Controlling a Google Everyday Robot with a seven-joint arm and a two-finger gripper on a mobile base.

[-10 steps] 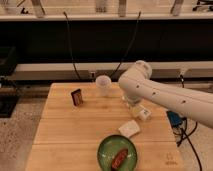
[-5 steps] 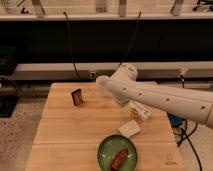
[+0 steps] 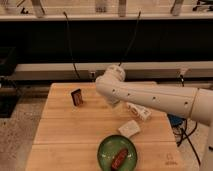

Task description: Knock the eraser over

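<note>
The eraser (image 3: 76, 96) is standing upright toward the back-left corner of the bench (image 3: 60, 135). It is a small dark block showing black edges and a brownish-orange face. The white arm (image 3: 150, 97) is reaching in from the right edge across the back half of the bench. The gripper (image 3: 113, 102) is hanging beneath the arm's rounded end near the middle of the back edge, right of the eraser and apart from it. I cannot tell whether it is spread or closed.

Near the front edge a green bowl (image 3: 100, 152) is holding a reddish-brown piece (image 3: 119, 159). A pale white block (image 3: 130, 128) is lying just behind the bowl. A long white box (image 3: 140, 111) is showing from under the arm, toward the right edge.
</note>
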